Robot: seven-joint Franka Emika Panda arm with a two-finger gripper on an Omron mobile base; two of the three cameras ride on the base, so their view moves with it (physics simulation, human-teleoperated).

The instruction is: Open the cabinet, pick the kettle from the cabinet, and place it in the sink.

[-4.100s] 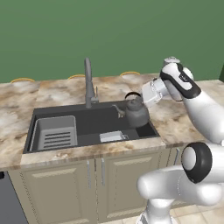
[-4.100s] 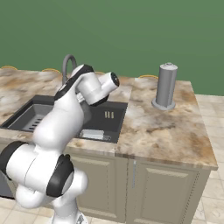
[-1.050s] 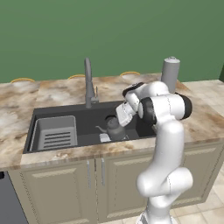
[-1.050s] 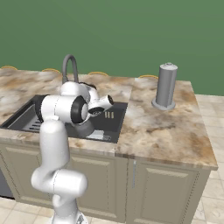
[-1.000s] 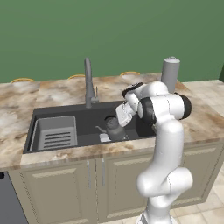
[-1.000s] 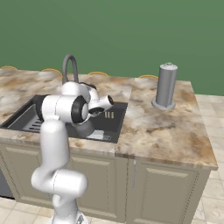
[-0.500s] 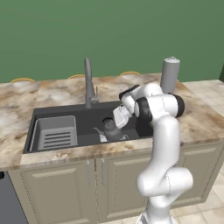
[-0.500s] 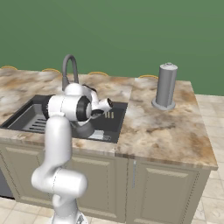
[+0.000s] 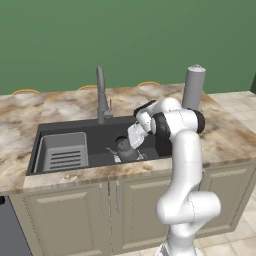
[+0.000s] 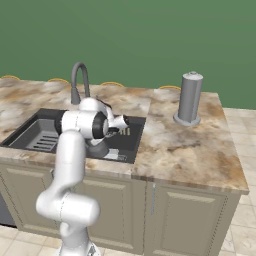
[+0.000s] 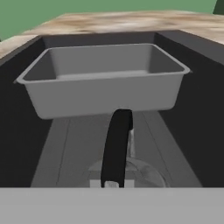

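Gripper is down inside the sink, jaws closed on the kettle's black arched handle. In the hand view the handle runs up the middle, clamped at the bottom edge, with the lid dome just below it.

Kettle sits low in the right half of the basin, near the front wall, spout pointing left toward the dish rack. Can't tell from the frames whether its base touches the sink floor or hangs just above it. In the right base view the kettle is mostly hidden behind the arm's forearm; only its dark lower body shows.

Grey dish rack insert fills the left part of the basin, well apart from the kettle; in the hand view it is the grey tray straight ahead, beyond the handle.

Faucet stands at the far rim of the sink, behind and left of the gripper. Light-grey canister stands upright on the marble counter, to the right of the sink near the far edge.
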